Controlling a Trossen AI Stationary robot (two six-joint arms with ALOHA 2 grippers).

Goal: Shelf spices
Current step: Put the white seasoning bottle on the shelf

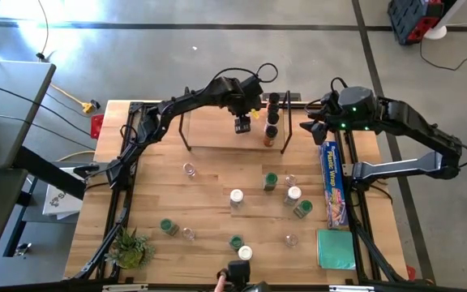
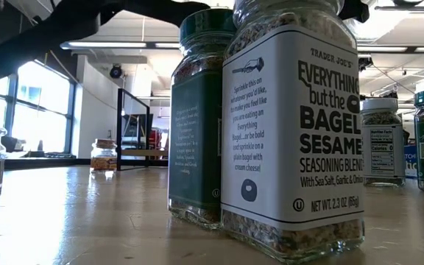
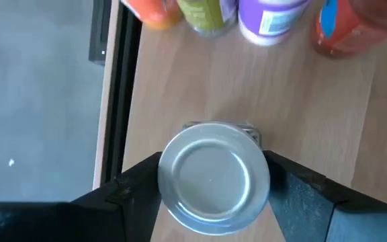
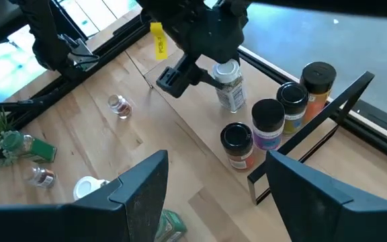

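The shelf (image 1: 217, 135) stands at the table's far edge, a pale board between black wire end frames. Several dark-lidded spice jars (image 1: 272, 118) stand in a row at its right end (image 4: 269, 124). My left gripper (image 1: 242, 124) hangs over the board's middle, open around a clear jar with a silver lid (image 3: 212, 176). My right gripper (image 4: 213, 198) is open and waits beyond the shelf's right end (image 1: 313, 126), touching nothing. Several more spice jars (image 1: 271, 180) stand or lie loose on the table. My left gripper has the silver-lidded jar (image 4: 229, 86) between its two open fingers (image 3: 138, 185). The fingers come from above, slanting down. The jar is upright over the shelf board (image 3: 281, 94); I cannot tell whether its base touches the board.
A long blue plastic-wrap box (image 1: 333, 182) and a green pad (image 1: 335, 248) lie along the table's right side. A spiky plant (image 1: 130, 247) sits at the near left corner. In the low view two jars (image 2: 293, 125) stand close to the camera. The shelf's left half is bare.
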